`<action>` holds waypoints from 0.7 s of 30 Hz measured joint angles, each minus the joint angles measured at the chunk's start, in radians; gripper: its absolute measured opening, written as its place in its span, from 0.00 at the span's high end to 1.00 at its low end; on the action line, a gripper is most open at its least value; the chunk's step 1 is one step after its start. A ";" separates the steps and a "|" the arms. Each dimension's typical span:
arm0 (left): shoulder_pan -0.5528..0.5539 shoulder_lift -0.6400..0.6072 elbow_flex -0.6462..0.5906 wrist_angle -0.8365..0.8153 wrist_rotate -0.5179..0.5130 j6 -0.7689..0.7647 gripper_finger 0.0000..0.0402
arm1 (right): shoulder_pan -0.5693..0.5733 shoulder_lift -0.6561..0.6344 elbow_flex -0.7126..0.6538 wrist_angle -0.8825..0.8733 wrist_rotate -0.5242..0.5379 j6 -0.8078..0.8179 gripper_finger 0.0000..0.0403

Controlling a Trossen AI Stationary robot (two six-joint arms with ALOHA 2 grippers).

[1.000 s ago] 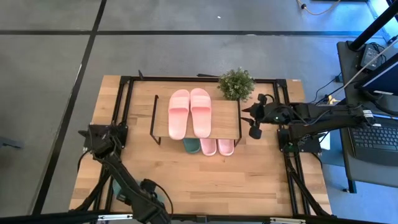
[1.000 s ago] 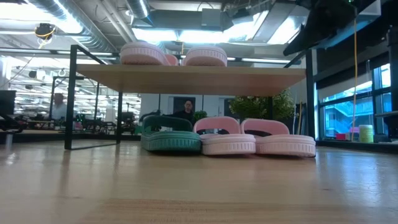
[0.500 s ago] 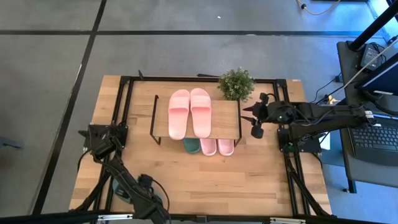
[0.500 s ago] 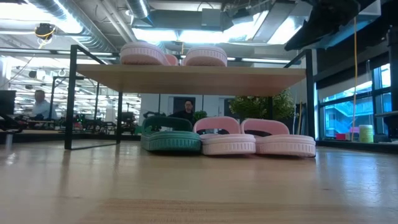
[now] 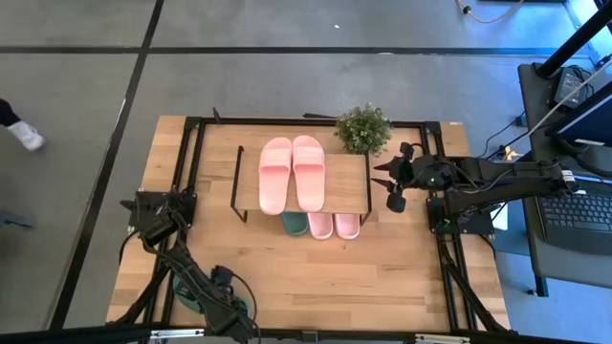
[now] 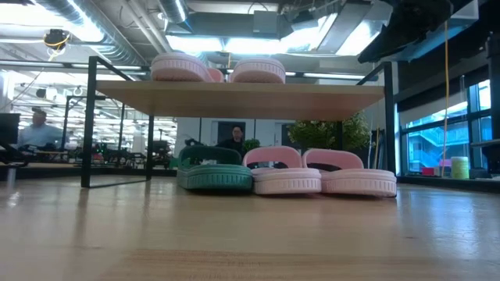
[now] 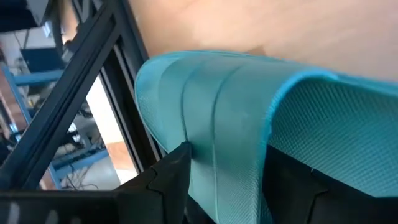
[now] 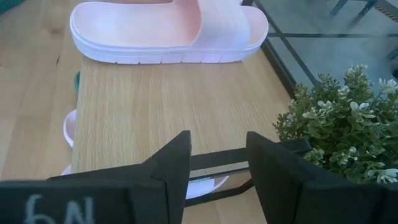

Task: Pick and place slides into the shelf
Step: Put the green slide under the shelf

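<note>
The shelf [image 5: 346, 183] stands mid-table with two pink slides [image 5: 292, 173] on its top board. Under it, one green slide [image 6: 215, 176] and two pink slides [image 6: 320, 179] rest on their soles on the table. Another green slide [image 5: 243, 309] lies at the table's near edge, left of centre. My left gripper [image 5: 229, 302] is over it, open, with its fingers on either side of the slide's strap [image 7: 236, 118]. My right gripper [image 5: 394, 187] hangs open and holds nothing beside the shelf's right end. My left gripper comes down at a slant onto the green slide at the near edge. One finger [image 7: 171, 177] stands at the strap's outer face and the other is past the strap's edge. I cannot tell whether either finger touches the strap.
A potted plant [image 5: 363, 128] stands at the shelf's far right corner, close to my right gripper. Black frame rails [image 5: 191, 182] run along the table's left, right and far sides. A laptop [image 5: 579, 212] sits off the table's right edge. People show in the room behind.
My left gripper has sunk toward the green slide at the near edge and tipped a little more downward, its fingers staying apart. The slides and the shelf have kept their places.
</note>
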 joint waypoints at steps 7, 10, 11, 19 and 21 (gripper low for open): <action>-0.001 0.000 0.000 0.005 -0.003 0.100 0.57 | 0.000 0.000 0.000 0.000 0.000 0.000 0.61; -0.001 0.000 0.000 0.005 -0.001 0.112 0.57 | 0.000 0.000 0.000 0.000 0.000 0.000 0.61; -0.001 0.000 0.000 0.004 0.000 0.113 0.57 | 0.000 0.000 0.000 0.000 0.000 0.000 0.61; -0.001 0.000 0.000 -0.006 -0.001 0.117 0.59 | 0.000 0.000 0.000 0.000 0.000 -0.003 0.61; -0.001 0.000 0.000 -0.008 -0.001 0.117 0.61 | 0.000 0.000 0.000 -0.001 0.000 -0.003 0.61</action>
